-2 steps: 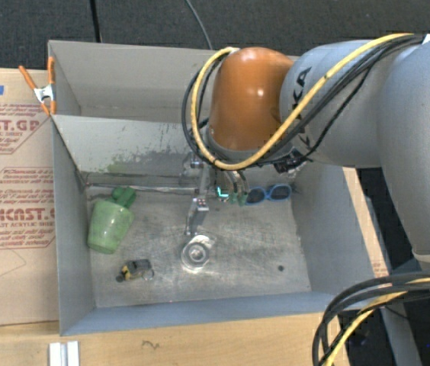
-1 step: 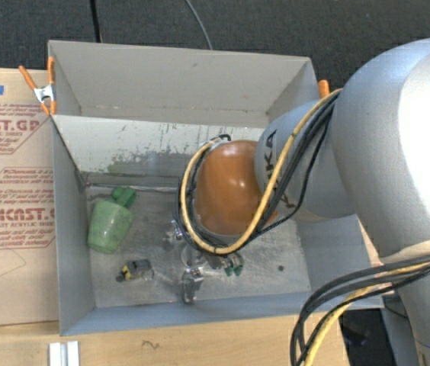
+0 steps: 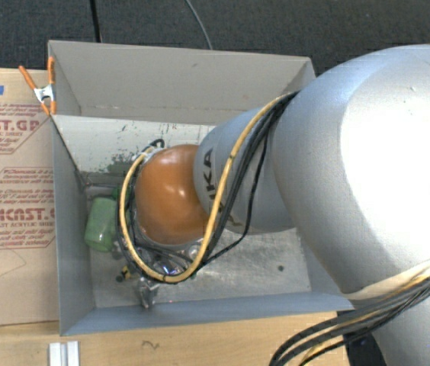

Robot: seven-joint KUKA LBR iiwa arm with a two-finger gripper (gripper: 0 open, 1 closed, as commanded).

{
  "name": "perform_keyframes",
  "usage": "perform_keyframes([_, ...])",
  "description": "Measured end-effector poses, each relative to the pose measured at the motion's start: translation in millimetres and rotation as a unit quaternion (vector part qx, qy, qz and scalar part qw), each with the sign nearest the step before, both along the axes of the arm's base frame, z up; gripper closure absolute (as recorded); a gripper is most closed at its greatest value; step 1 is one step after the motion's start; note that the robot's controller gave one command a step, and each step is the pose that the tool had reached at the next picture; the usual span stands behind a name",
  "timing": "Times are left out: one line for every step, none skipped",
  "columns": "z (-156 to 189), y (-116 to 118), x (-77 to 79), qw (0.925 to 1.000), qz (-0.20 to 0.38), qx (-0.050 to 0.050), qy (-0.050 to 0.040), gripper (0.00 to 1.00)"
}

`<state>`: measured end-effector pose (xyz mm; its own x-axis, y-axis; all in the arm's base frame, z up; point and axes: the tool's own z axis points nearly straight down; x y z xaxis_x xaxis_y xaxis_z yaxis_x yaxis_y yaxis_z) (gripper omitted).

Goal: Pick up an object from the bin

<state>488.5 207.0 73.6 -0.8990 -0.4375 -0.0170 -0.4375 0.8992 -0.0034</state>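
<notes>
Our gripper [image 3: 148,290] is low by the near wall of the bin [image 3: 223,313]; whether it is open or holds something, we cannot tell. Just beyond, a green object [image 3: 101,223] lies at the left wall. We judge nothing is lifted yet.

Arm [image 3: 352,166] cut off by right and bottom edges. Orange wrist cover [image 3: 168,193] and cables [image 3: 216,204] hide most of pincer [image 3: 147,290] and centre of bin [image 3: 70,235]. Green object [image 3: 101,223] at bin left: we cannot tell kind; right side behind cables.
</notes>
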Motion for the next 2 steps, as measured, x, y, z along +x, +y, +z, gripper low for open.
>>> perform_keyframes([0,0,-3.3,1.0000,-0.002,-0.001,0.0072,1.00])
perform_keyframes([167,-21,14.6,0.9995,0.033,-0.001,0.0036,1.00])
